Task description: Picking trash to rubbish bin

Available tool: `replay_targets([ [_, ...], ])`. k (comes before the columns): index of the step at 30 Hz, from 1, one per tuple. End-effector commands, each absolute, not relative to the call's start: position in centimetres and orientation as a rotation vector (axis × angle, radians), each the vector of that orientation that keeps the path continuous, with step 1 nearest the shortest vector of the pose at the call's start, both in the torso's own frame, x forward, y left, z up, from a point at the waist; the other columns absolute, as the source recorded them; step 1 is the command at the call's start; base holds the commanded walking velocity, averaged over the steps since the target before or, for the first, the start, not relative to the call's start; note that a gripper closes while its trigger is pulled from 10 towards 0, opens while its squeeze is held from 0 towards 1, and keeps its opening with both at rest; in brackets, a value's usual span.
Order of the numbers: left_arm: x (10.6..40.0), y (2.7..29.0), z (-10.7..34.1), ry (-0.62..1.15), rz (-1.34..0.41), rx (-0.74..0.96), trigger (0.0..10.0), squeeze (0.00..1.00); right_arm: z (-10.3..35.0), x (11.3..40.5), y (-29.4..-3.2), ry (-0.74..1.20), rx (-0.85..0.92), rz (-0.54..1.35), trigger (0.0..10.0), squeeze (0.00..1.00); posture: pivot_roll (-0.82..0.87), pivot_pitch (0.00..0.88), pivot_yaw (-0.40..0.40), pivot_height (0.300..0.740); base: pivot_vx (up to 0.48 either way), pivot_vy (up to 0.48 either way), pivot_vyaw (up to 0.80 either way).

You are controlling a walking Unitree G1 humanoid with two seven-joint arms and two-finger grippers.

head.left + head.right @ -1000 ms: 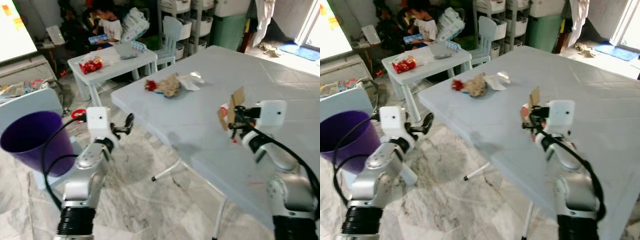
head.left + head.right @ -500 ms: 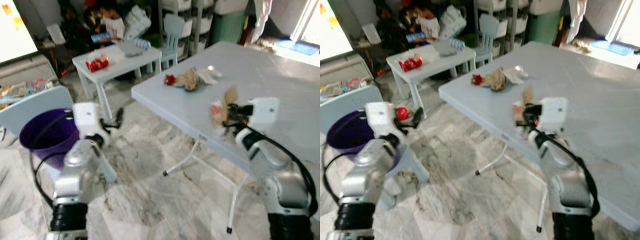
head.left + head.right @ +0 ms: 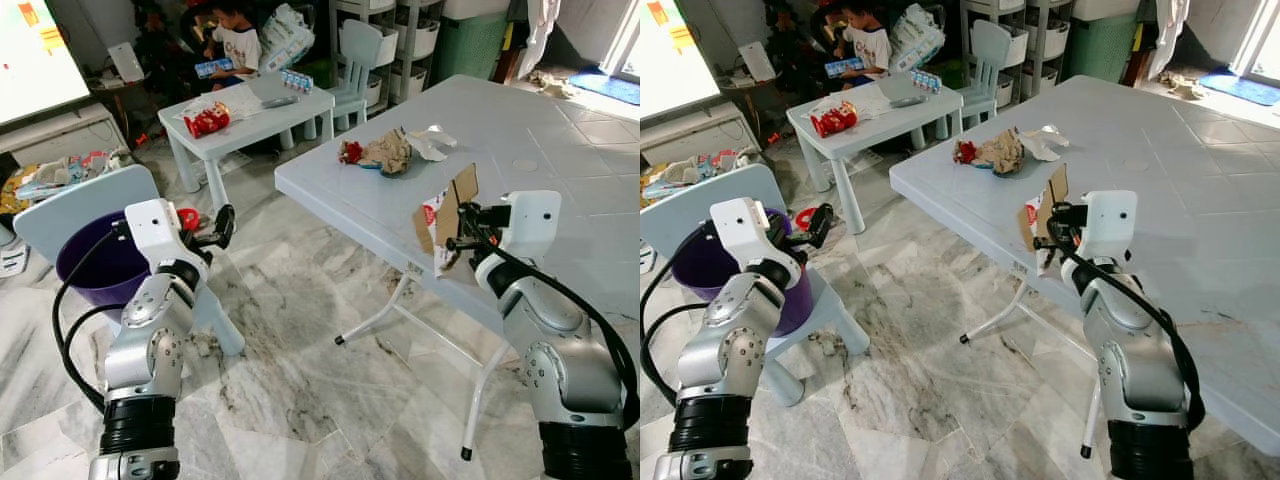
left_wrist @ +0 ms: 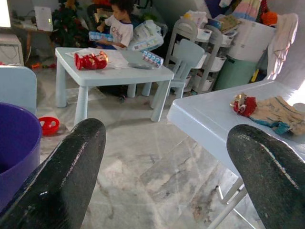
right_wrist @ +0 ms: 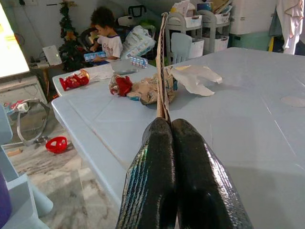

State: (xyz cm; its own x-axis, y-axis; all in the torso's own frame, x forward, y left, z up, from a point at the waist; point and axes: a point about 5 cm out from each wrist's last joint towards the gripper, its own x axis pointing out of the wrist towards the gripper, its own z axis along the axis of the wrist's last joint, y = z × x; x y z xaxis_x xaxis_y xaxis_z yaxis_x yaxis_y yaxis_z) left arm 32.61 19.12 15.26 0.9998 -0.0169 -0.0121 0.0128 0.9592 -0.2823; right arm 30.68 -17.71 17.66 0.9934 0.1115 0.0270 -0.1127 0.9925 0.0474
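My right gripper [image 3: 462, 240] is shut on a flattened cardboard carton [image 3: 441, 216], holding it upright over the near edge of the pale blue table [image 3: 540, 150]; edge-on it appears as a thin strip, the carton [image 5: 162, 71], above the closed fingers [image 5: 152, 176]. More trash, a crumpled brown paper with a red wrapper [image 3: 380, 153] and a white scrap [image 3: 432, 143], lies at the table's far side. The purple bin [image 3: 95, 268] stands on a pale blue chair at the left. My left gripper [image 3: 222, 226] is open in the air just right of the bin, its fingers [image 4: 71, 167] wide apart.
A small white kids' table [image 3: 245, 105] with a red packet stands beyond, with a small chair [image 3: 358, 50] and a seated person [image 3: 235, 40] behind it. Storage shelves [image 3: 1025, 35] line the back wall. Marble floor [image 3: 300, 340] lies open between the bin and the table.
The camera has shifted and pulled back, so the whole scene slid. My right gripper still holds the carton, and my left gripper stays open near the bin.
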Motion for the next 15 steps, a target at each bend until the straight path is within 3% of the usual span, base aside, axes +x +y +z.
replay_targets([
  [1, 32.77, 19.48, 15.5, 0.009, 0.0, -0.294, 10.0, 0.0, 18.01, 30.68, -17.6, -0.041, 0.053, 0.118, 0.0, 0.0, -0.03, 0.0, 0.035, 0.74, 0.36, 0.0, 0.0],
  [15, 32.72, 19.07, 15.2, 0.024, -0.012, -0.304, 10.0, 0.0, 18.1, 30.68, -17.55, -0.047, 0.048, 0.121, 0.0, 0.0, -0.03, 0.0, 0.036, 0.74, 0.394, 0.0, 0.0],
])
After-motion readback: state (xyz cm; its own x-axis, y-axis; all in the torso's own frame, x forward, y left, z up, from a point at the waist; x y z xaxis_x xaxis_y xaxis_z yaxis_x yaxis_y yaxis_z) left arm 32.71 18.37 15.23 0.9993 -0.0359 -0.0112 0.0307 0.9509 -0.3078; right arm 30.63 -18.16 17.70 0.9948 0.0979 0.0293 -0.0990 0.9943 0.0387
